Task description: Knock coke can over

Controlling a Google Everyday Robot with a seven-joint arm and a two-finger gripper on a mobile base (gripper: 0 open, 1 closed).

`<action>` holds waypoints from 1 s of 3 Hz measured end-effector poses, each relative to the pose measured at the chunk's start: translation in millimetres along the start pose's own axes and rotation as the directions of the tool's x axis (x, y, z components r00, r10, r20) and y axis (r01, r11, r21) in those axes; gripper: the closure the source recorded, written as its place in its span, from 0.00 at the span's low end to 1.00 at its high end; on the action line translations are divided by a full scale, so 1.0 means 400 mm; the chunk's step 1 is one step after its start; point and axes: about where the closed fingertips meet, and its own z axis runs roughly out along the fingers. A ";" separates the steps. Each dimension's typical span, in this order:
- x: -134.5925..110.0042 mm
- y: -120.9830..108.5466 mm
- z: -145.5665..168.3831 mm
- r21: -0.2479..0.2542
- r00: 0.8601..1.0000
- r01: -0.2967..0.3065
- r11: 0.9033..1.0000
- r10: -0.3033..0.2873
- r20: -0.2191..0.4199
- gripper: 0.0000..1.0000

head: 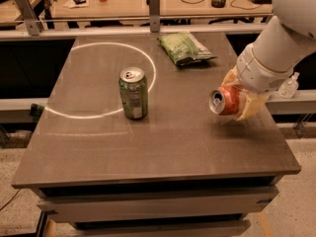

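The red-orange coke can is tipped on its side, its silver top facing left, held just above the right part of the dark table. My gripper with tan fingers is shut around the can, at the end of the white arm coming in from the upper right. A green can stands upright near the table's middle, well left of the gripper.
A green snack bag lies at the table's back, right of centre. A white ring of light marks the left half of the table. A small clear bottle stands on a ledge beyond the right edge. Desks with clutter run along the back.
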 end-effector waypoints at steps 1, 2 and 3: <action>-0.002 0.008 0.037 -0.031 1.000 0.010 0.999 -0.011 -0.021 1.00; -0.003 0.012 0.060 -0.050 0.999 0.008 0.999 -0.010 -0.031 1.00; 0.000 0.014 0.069 -0.063 0.999 0.002 0.998 -0.004 -0.032 1.00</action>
